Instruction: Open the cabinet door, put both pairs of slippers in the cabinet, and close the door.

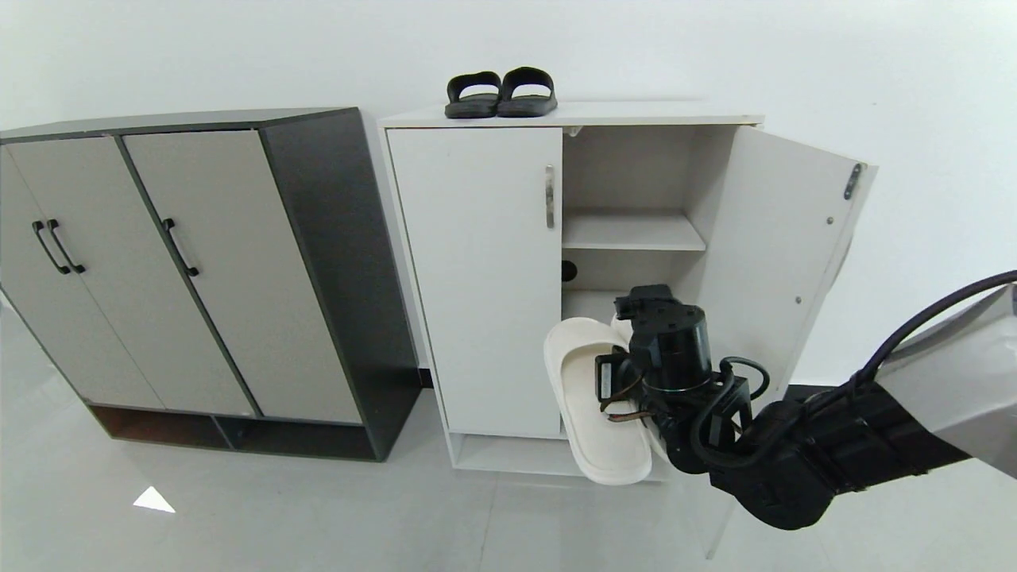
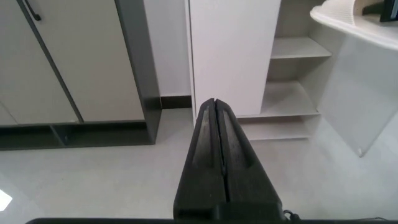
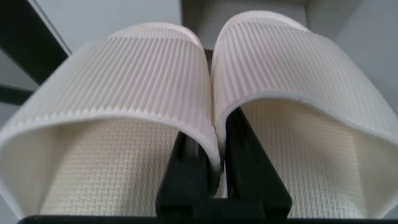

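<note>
My right gripper [image 1: 628, 338] is shut on a pair of white slippers [image 1: 592, 401], held in front of the white cabinet's open right half. In the right wrist view its fingers [image 3: 249, 165] pinch the two ribbed inner sides of the white slippers [image 3: 211, 93] together. A pair of black slippers [image 1: 500, 93] rests on top of the white cabinet [image 1: 477, 278]. The right door [image 1: 775, 254] stands swung open; the left door is closed. My left gripper [image 2: 215, 115] hangs shut and empty above the floor before the cabinets, with a white slipper's edge [image 2: 348, 18] beyond it.
A grey-and-black cabinet [image 1: 191, 270] with closed doors stands left of the white one. Inside the white cabinet are an upper shelf [image 1: 632, 232] and a lower shelf [image 1: 588, 306], both bare. Grey floor [image 1: 318, 516] spreads in front.
</note>
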`<state>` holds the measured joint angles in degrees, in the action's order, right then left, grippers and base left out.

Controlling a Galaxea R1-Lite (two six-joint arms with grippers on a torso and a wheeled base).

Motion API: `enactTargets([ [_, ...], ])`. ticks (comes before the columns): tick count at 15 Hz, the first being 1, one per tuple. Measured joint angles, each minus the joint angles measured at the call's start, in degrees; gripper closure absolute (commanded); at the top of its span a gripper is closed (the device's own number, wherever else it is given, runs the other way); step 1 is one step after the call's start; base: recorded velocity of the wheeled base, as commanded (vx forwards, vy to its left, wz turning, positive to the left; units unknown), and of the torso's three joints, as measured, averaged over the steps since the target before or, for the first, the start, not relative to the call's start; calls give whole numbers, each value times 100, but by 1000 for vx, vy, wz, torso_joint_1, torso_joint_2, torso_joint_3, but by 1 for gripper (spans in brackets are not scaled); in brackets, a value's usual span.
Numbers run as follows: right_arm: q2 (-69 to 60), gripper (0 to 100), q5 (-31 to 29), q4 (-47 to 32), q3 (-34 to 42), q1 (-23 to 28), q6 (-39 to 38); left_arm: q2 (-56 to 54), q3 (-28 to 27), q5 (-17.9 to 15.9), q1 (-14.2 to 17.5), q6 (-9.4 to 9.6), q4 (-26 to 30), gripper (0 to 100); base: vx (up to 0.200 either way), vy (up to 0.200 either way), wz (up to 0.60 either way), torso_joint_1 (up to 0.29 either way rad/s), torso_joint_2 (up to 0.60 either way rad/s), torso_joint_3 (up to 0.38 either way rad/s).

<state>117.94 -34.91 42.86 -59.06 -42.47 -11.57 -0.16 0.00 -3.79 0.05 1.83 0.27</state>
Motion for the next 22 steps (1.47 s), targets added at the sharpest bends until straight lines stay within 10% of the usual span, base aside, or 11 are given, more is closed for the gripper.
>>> enactTargets([
  [22, 1200, 100, -80, 282, -712, 1469, 51, 5, 0, 0, -5, -6, -2, 100, 0, 0, 0, 0, 0, 0],
])
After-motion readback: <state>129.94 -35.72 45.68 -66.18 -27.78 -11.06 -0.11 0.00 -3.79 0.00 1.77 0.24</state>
